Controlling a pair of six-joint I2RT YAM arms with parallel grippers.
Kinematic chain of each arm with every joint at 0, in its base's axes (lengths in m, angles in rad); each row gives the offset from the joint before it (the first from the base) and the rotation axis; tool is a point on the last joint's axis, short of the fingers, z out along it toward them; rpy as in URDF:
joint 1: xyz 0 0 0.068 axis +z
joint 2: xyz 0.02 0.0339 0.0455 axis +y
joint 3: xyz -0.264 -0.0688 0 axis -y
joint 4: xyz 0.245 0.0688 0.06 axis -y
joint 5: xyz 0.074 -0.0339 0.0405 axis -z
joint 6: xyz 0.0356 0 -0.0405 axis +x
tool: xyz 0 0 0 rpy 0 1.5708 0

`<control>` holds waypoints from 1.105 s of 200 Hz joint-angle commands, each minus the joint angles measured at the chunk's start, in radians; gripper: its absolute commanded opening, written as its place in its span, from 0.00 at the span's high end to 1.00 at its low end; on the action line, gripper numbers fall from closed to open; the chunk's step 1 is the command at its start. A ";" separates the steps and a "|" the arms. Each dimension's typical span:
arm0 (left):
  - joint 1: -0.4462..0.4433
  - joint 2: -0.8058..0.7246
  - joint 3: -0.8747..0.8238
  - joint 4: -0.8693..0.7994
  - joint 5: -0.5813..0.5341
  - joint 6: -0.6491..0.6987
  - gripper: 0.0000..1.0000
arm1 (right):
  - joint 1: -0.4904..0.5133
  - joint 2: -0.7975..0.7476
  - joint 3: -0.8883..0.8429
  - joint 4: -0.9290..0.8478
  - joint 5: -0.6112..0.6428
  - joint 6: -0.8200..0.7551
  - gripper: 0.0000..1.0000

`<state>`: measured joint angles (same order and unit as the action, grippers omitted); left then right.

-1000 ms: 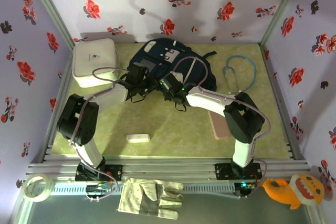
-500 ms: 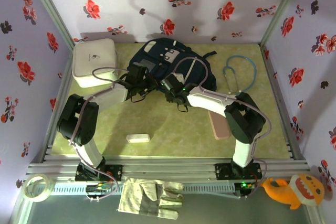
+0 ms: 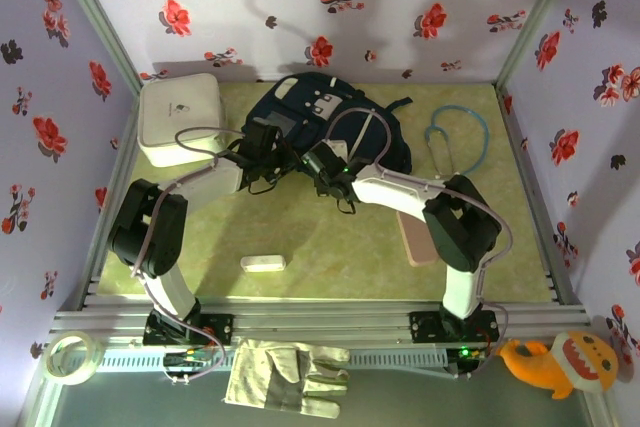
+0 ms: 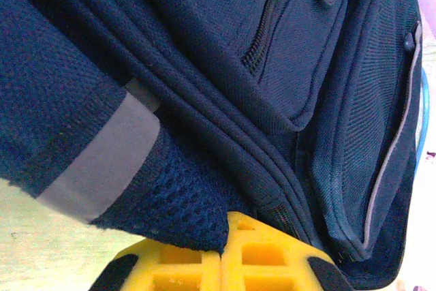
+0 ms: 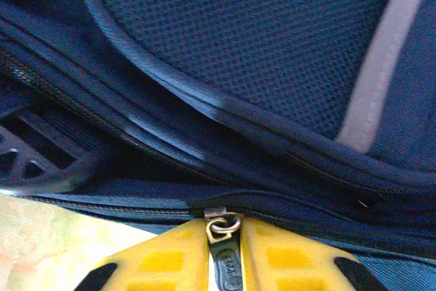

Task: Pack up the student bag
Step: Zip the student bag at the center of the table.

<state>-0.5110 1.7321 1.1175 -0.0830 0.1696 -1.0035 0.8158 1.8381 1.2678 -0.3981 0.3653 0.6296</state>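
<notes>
The student bag (image 3: 330, 115), dark navy with grey-white trim, lies at the back middle of the green mat. My left gripper (image 3: 268, 143) sits at the bag's near left edge. In the left wrist view its yellow fingers (image 4: 266, 253) are shut on a fold of navy mesh fabric (image 4: 177, 202) beside a grey stripe. My right gripper (image 3: 320, 160) is at the bag's near edge, just right of the left one. In the right wrist view it (image 5: 225, 240) is part open around the black zipper pull (image 5: 225, 264), whose metal ring joins the slider on the closed zip line.
A white rounded box (image 3: 180, 119) stands left of the bag. A blue loop of tubing (image 3: 455, 132) lies at the right, a pink flat case (image 3: 415, 237) under the right arm, a small white bar (image 3: 263, 263) near the front. Gloves (image 3: 285, 375), tape roll (image 3: 70, 357) and plush toy (image 3: 560, 362) lie off the mat.
The right arm has shifted slightly to the left along the bag's edge. The left arm and the bag have stayed where they were.
</notes>
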 commanded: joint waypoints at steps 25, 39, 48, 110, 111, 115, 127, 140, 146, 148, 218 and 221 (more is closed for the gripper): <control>0.030 -0.022 0.044 0.015 0.011 0.055 1.00 | -0.063 -0.115 -0.143 -0.016 0.036 0.062 0.84; 0.034 -0.019 0.043 0.014 0.011 0.058 1.00 | -0.078 -0.129 -0.167 -0.014 0.024 0.068 0.83; 0.035 -0.017 0.042 0.013 0.011 0.058 1.00 | -0.085 -0.132 -0.174 -0.013 0.014 0.066 0.82; 0.035 -0.021 0.048 0.012 0.024 0.058 1.00 | -0.087 -0.094 -0.126 -0.021 -0.020 -0.021 0.75; 0.035 -0.022 0.048 0.012 0.024 0.058 1.00 | -0.087 -0.093 -0.125 -0.021 -0.020 -0.023 0.75; 0.035 -0.022 0.048 0.011 0.026 0.060 1.00 | -0.087 -0.090 -0.120 -0.022 -0.019 -0.028 0.76; 0.034 -0.023 0.048 0.009 0.025 0.061 1.00 | -0.087 -0.085 -0.112 -0.034 -0.012 -0.038 0.79; 0.035 -0.023 0.048 0.008 0.025 0.062 1.00 | -0.087 -0.085 -0.108 -0.044 0.006 -0.039 0.84; 0.036 -0.023 0.046 0.008 0.025 0.065 1.00 | -0.087 -0.087 -0.112 -0.047 0.016 -0.036 0.85; 0.036 -0.023 0.046 0.008 0.025 0.065 1.00 | -0.087 -0.089 -0.113 -0.047 0.017 -0.034 0.86; 0.066 -0.014 0.031 -0.014 -0.011 0.107 1.00 | -0.129 -0.199 -0.238 -0.043 0.078 -0.017 0.91; 0.065 -0.010 0.033 -0.022 -0.013 0.115 1.00 | -0.135 -0.202 -0.245 -0.041 0.075 -0.019 0.92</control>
<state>-0.4744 1.7321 1.1175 -0.0948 0.1879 -0.9565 0.7277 1.6974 1.0821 -0.3973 0.3683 0.6090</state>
